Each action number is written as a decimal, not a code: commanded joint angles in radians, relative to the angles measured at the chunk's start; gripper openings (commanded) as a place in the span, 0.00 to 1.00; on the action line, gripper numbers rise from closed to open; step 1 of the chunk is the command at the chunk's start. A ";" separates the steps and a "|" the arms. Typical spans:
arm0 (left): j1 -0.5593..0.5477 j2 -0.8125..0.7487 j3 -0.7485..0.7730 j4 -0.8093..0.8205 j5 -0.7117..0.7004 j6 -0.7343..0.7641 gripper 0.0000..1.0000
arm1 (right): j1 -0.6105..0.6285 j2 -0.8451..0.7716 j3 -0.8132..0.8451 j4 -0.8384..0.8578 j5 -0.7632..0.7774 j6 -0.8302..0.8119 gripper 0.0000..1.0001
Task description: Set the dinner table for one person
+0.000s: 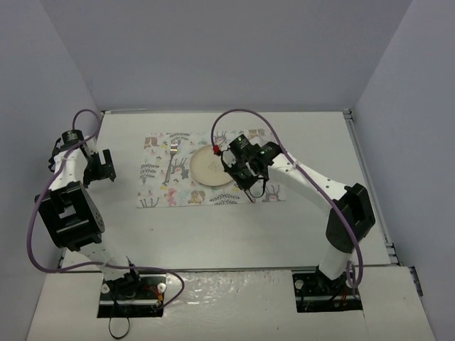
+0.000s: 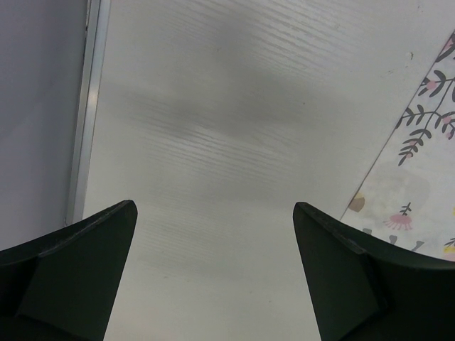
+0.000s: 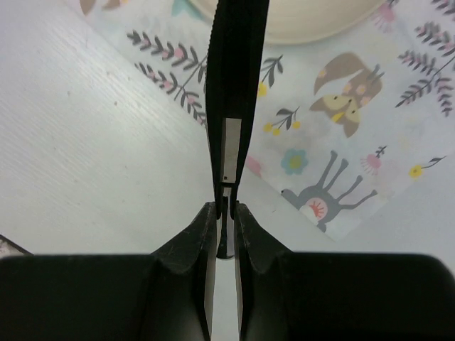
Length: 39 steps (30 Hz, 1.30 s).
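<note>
One dinner table, one animal-print cloth mat, one round cream plate, one fork, one dark utensil, two grippers in all, left gripper, right gripper, were pictured.

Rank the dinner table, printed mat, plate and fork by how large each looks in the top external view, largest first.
1. dinner table
2. printed mat
3. plate
4. fork, slim, though nearly as long as the plate is wide
</note>
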 commanded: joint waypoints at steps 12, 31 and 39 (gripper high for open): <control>0.010 -0.067 0.076 -0.050 -0.014 0.009 0.90 | -0.276 0.260 0.388 0.119 -0.154 0.294 0.00; 0.010 -0.016 0.056 -0.020 -0.023 0.010 0.90 | -0.336 0.443 0.350 0.173 -0.145 0.310 0.00; 0.010 0.016 0.059 -0.005 -0.022 0.010 0.90 | -0.366 0.467 0.331 0.176 -0.116 0.304 0.00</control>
